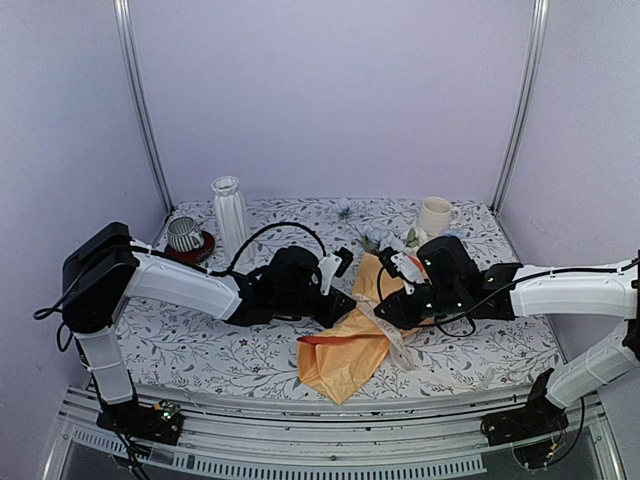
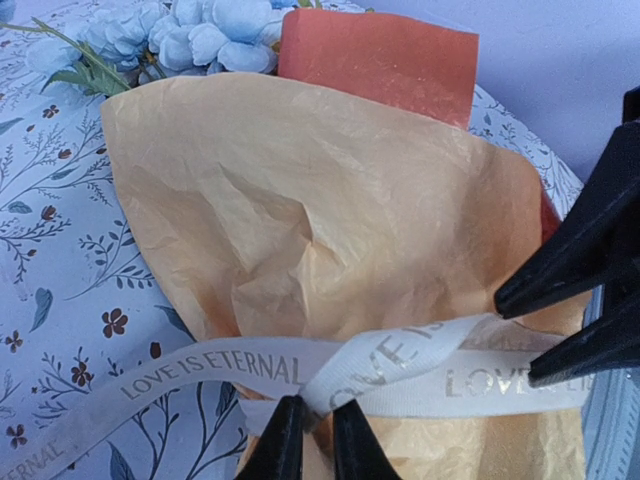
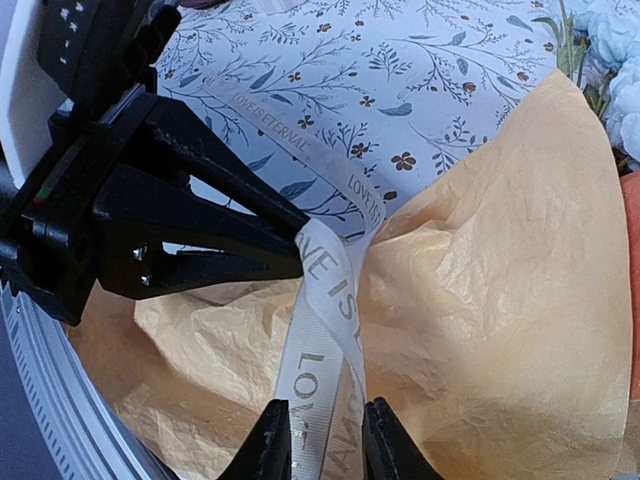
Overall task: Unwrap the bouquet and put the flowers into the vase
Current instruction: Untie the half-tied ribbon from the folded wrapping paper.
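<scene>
The bouquet [image 1: 345, 350] lies in the middle of the table in crinkly yellow-orange paper [image 2: 330, 230], its pale blue flowers [image 1: 385, 238] pointing toward the back. A whitish ribbon [image 2: 230, 370] printed "LOVE IS ETERNAL" crosses the paper. My left gripper [image 2: 315, 435] is shut on the ribbon at a fold. Facing it from the other side, my right gripper [image 3: 327, 440] is partly open around another stretch of the ribbon [image 3: 330, 290]. The two grippers nearly meet over the paper [image 3: 500, 300]. The white ribbed vase [image 1: 230, 212] stands upright at the back left, apart from both arms.
A striped grey cup on a red saucer [image 1: 186, 236] sits left of the vase. A cream mug [image 1: 434, 215] stands at the back right. Metal posts [image 1: 140, 100] and purple walls close in the back corners. The table cloth [image 1: 180, 345] has a leaf print.
</scene>
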`<state>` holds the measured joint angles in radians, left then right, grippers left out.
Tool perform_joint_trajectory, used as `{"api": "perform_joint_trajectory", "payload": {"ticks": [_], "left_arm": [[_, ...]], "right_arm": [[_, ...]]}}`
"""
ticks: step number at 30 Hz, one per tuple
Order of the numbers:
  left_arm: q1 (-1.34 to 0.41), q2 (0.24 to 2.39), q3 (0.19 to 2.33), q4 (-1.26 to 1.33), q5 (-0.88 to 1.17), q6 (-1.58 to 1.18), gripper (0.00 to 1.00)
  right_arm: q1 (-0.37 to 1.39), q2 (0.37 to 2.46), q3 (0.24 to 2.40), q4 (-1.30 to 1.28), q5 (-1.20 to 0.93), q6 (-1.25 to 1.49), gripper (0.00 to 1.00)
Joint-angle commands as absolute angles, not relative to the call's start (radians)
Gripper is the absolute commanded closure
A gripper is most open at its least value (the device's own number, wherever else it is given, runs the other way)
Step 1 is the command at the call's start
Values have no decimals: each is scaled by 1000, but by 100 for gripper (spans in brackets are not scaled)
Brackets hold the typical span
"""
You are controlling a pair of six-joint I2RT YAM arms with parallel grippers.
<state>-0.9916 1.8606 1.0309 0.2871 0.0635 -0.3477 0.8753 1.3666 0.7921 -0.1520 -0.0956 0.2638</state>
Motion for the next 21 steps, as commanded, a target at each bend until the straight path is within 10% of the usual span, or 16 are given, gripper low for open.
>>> {"api": "perform_joint_trajectory", "payload": {"ticks": [1,21], "left_arm": [[-982,1831,1020,303,67,-337,87],[-983,1833,1025,310,68,-342,87]], "right_arm": [[879,1378,817,-167,-104,254,73],[906,1302,840,-254,-122,276,73]]}}
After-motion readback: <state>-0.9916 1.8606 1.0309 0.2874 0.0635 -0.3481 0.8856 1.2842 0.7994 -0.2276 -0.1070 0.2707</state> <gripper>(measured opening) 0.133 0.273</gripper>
